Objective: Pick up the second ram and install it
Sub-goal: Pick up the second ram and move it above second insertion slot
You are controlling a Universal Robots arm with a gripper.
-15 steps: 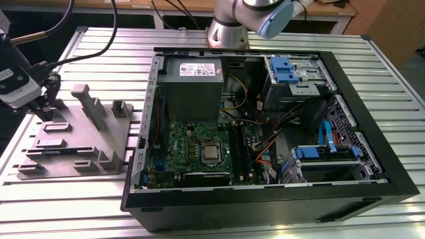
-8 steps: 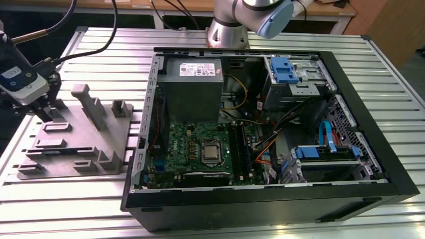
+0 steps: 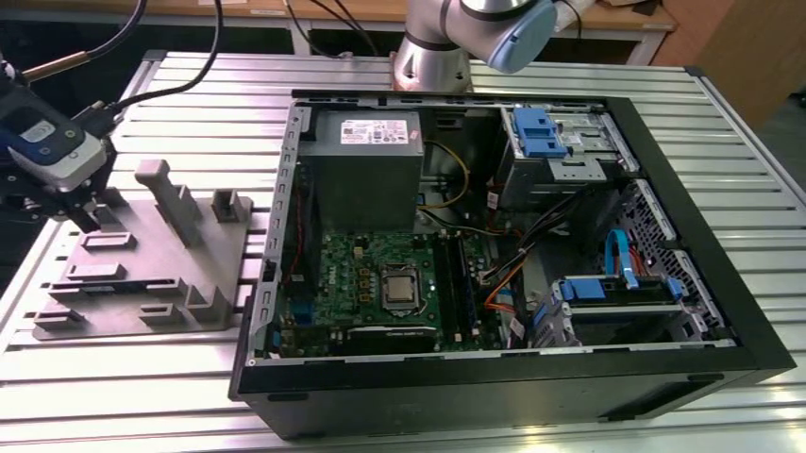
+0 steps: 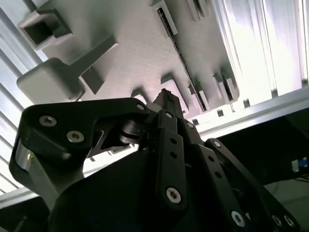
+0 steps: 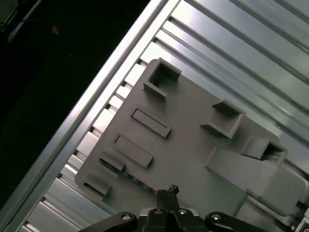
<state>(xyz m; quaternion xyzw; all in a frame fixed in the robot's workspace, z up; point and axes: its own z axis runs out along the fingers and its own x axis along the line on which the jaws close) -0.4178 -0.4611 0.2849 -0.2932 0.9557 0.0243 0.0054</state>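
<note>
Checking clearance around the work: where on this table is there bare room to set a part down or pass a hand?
Free: the ribbed metal table on the camera side of the grey moulded plastic tray, and the strip between the tray and the table's far edge. Crowded: the tray, under the black gripper, and the open black computer case.

Tray point(image 3: 149, 276) on table point(image 3: 126, 382), at exterior view's left of computer case point(image 3: 478, 392); tool point(image 3: 79, 215) above tray.

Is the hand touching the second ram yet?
No. In the first wrist view the hand covers the end of the second ram in the grey tray, but it is still above it.
</note>
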